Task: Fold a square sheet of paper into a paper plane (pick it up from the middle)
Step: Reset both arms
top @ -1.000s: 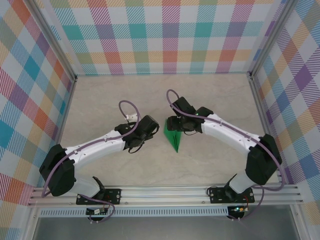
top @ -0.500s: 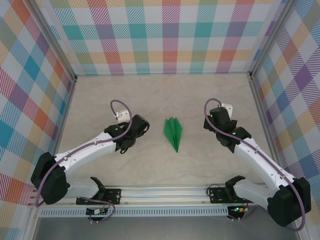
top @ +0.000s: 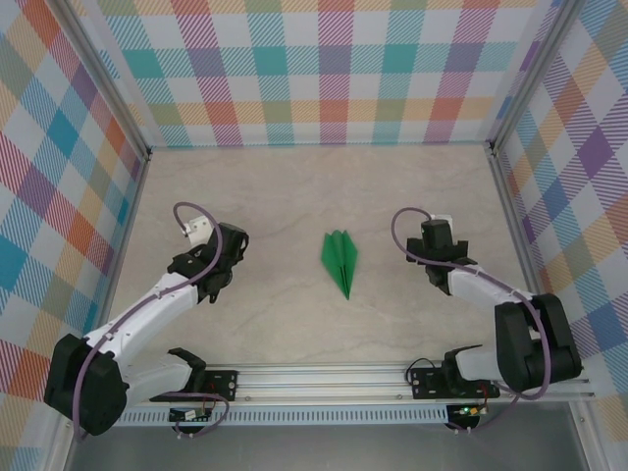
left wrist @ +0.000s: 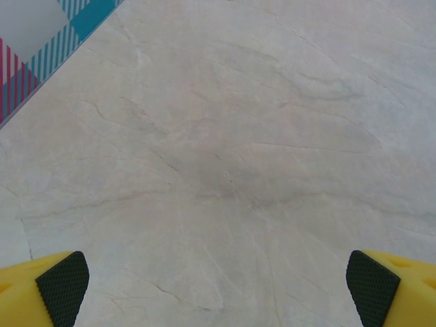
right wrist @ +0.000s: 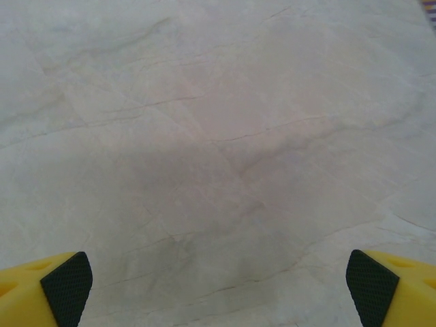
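From the top camera I see the slim, pointed bright green paper plane (top: 340, 260) lying flat on the pale marble-patterned tabletop (top: 294, 186). Its nose points toward the arm bases, and it sits about midway between my two tools, well apart from both. The black left gripper (top: 226, 257) sits off to the plane's left and the black right gripper (top: 433, 243) off to its right. A second ago both were crowded at the centre, the right one over the plane's wide end. Now each has drawn back to its own side, and the plane lies where it did half a second ago. Pastel checked walls (top: 324, 69) close three sides and a ribbed aluminium rail (top: 324, 378) runs along the near edge. The table between each tool and the plane is bare.

Left wrist camera: the left gripper (left wrist: 216, 289) has its jaws spread wide, with the yellow fingers (left wrist: 20, 293) at the bottom corners and bare tabletop between them. A strip of checked wall shows at top left.

Right wrist camera: the right gripper (right wrist: 218, 286) likewise stands wide apart over bare tabletop, gripping nothing
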You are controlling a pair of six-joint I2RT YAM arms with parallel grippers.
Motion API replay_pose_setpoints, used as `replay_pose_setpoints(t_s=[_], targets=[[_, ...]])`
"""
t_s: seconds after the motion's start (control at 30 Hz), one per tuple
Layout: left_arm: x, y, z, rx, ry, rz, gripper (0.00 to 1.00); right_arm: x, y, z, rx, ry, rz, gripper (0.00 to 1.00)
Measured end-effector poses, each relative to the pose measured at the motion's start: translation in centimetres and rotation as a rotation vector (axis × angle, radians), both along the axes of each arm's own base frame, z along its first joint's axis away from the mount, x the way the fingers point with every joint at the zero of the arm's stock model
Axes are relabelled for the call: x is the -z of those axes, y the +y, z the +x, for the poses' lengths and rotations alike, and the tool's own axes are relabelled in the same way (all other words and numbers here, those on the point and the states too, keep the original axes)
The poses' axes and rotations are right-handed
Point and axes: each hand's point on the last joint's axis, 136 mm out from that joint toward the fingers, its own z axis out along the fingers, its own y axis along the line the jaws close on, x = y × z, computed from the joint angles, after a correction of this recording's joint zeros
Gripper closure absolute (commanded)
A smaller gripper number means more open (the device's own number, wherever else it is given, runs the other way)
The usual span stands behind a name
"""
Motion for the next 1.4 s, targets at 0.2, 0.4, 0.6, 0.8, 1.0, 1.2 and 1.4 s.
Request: replay_pose_setpoints(t_s=[0.2,0.4,0.6,0.8,1.0,1.2,1.4], targets=[[0.7,0.3,0.8,0.046,-0.024,0.027,0.0,-0.8,0.9,3.3,-0.103,-0.145,0.055,0.05],[0.8,0.8,1.6,0.077,-0.075,0.054,0.0,-1.6,0.3,4.2,-0.158,-0.295,0.128,0.05],[0.5,1.1,3.0,0.101,-0.106,0.077,0.0,0.2,-0.1,4.1,-0.187,-0.271,0.197,0.0],[1.5,0.4,5.9,0.169,-0.124,0.136,0.0,-0.8,0.3,4.7,-0.212,-0.307,0.217,0.0],[5.7,0.3,7.7,0.258,-0.111,0.184,0.0,-0.9,0.5,4.8,-0.221,-0.309,0.223,0.0],[8.1,3.2,7.4,0.244,-0.17,0.123,0.0,-0.9,0.6,4.7,-0.224,-0.309,0.226,0.0],[8.8,2.8,8.7,0.303,-0.186,0.05,0.0,-0.9,0.6,4.8,-0.227,-0.309,0.227,0.0]])
